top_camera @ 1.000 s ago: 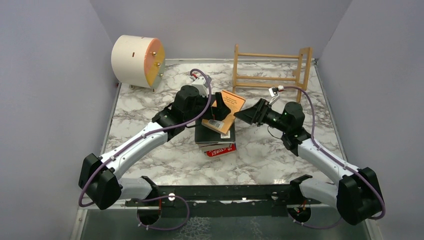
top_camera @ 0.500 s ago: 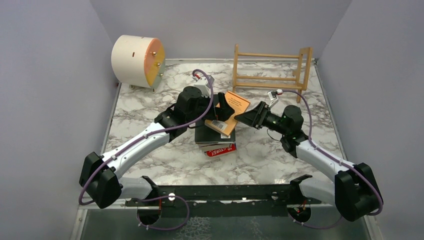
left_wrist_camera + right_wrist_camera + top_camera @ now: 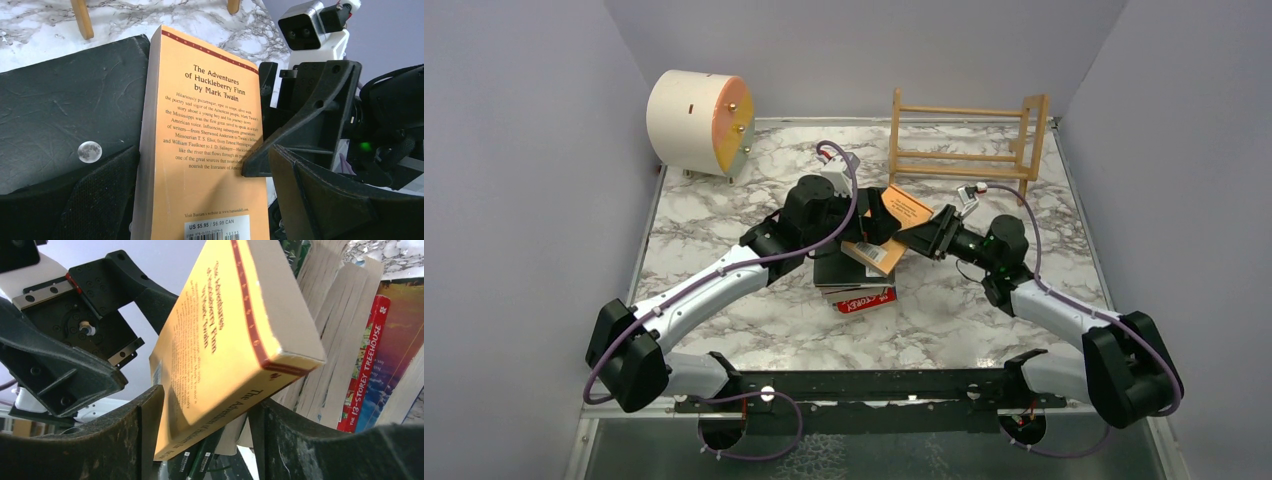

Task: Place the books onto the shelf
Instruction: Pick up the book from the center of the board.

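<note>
The orange paperback (image 3: 890, 224), Huckleberry Finn, with its back cover up and a dark red band along the top edge, is tilted above the stack of books (image 3: 854, 285) at mid-frame on the desk (image 3: 724, 220). The shelf (image 3: 964, 140) stands at upper right. The arms hide most of the stack; one lower title, The 13-Storey Treehouse, is readable. The left gripper (image 3: 871, 216) is spread to its widest, apparently clamping the paperback across its width. The right gripper (image 3: 205, 405) straddles the spine corner, half closed; whether it presses, I cannot tell.
</note>
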You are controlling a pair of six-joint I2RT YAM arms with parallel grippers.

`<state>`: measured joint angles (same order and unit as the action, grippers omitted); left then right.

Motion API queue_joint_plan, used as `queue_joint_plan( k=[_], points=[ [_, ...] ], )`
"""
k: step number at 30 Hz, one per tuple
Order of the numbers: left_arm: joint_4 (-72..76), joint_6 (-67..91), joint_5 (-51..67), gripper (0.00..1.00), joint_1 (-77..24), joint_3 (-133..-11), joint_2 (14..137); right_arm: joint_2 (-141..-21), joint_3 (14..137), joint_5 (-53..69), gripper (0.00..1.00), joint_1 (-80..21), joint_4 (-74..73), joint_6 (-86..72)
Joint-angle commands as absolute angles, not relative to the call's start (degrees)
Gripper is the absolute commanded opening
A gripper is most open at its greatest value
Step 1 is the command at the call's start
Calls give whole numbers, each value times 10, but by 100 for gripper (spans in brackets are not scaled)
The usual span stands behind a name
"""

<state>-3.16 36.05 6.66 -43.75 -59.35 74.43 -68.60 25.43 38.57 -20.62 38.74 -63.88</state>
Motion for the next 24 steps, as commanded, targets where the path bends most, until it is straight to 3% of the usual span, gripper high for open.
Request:
queue_joint_plan(
  k=[1,11,17,24],
  points=[
    [-10,366,69,99,-444,-593,750,-704,244,403,57,-202,458,-674],
    [0,369,72,99,-451,-590,760,-725,237,408,34,-201,529,-713],
    [-28,348,34,99,-453,-617,753,-711,239,412,5,-195,529,-722],
    [-129,276,-140,99,-453,-701,691,-657,278,395,1,-173,436,-677]
  ],
)
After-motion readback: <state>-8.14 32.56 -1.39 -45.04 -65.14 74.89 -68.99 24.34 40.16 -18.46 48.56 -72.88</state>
